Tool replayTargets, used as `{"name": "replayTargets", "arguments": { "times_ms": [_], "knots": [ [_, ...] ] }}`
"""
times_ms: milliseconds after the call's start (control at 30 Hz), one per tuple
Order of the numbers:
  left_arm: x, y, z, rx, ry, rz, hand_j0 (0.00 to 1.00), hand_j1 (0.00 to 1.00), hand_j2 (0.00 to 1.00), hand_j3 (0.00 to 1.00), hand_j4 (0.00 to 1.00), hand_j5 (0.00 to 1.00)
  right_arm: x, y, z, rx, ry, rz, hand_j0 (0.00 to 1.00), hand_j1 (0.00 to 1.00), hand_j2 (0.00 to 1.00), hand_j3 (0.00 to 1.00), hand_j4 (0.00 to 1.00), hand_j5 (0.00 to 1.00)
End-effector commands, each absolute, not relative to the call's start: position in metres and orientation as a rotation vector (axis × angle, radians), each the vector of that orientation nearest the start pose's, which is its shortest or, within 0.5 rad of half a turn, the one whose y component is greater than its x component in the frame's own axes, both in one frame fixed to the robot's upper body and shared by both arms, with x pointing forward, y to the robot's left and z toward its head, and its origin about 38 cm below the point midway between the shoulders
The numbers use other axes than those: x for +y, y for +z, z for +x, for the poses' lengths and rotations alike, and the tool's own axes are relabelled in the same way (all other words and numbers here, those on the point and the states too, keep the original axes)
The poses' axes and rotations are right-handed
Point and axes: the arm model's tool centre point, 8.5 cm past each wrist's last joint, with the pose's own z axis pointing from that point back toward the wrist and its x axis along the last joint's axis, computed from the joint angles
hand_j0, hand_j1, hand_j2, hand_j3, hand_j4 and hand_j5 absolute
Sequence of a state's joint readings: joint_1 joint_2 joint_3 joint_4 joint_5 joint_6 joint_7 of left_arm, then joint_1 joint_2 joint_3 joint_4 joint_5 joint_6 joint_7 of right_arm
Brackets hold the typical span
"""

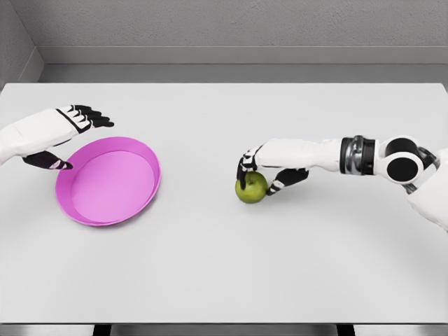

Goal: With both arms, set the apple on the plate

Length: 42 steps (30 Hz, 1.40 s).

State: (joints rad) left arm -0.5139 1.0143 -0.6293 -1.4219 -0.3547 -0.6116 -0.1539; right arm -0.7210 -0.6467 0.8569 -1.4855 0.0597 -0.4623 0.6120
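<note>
- While the green apple point(251, 187) sat on the white counter point(231, 266) right of centre, the right hand point(264, 170) covered it from above, fingers point(245, 165) curled onto its top and sides.
- Well apart to the left lay the pink plate point(108, 180), flat on the counter.
- At the plate's far left rim hovered the left hand point(61, 133), fingers spread apart, gripping nothing, thumb near the rim.

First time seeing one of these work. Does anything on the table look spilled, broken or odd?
Nothing stands out. The plate lies flat and empty by the open left hand; the right hand is closed on the apple.
</note>
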Motion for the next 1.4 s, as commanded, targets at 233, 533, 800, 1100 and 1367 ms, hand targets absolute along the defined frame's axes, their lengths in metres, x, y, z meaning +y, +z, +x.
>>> {"name": "replayTargets", "arguments": {
  "times_ms": [233, 533, 800, 1100, 1367],
  "knots": [
    [0.376, 0.212, 0.409, -1.533, -1.861, 0.535, 1.00, 1.00, 1.00, 1.00, 1.00, 1.00, -0.172, 0.186, 0.418, -1.569, 1.993, 0.187, 1.00, 1.00, 1.00, 1.00, 1.00, 1.00],
    [0.358, 0.210, 0.415, -1.541, -1.913, 0.498, 1.00, 1.00, 1.00, 1.00, 1.00, 1.00, -0.344, 0.242, 0.441, -1.601, 1.741, -0.227, 1.00, 1.00, 1.00, 1.00, 1.00, 1.00],
    [0.222, 0.186, 0.427, -1.620, -2.124, 0.183, 1.00, 1.00, 1.00, 1.00, 1.00, 1.00, -0.341, 0.238, 0.442, -1.603, 1.735, -0.214, 1.00, 1.00, 1.00, 1.00, 1.00, 1.00],
    [0.150, 0.169, 0.415, -1.657, -2.238, 0.013, 1.00, 1.00, 1.00, 1.00, 1.00, 1.00, -0.340, 0.239, 0.442, -1.612, 1.731, -0.215, 1.00, 1.00, 1.00, 1.00, 1.00, 1.00],
    [0.118, 0.180, 0.390, -1.718, -2.354, -0.067, 1.00, 1.00, 1.00, 1.00, 1.00, 1.00, -0.340, 0.241, 0.443, -1.613, 1.733, -0.218, 1.00, 1.00, 1.00, 1.00, 1.00, 1.00]
  ]
}}
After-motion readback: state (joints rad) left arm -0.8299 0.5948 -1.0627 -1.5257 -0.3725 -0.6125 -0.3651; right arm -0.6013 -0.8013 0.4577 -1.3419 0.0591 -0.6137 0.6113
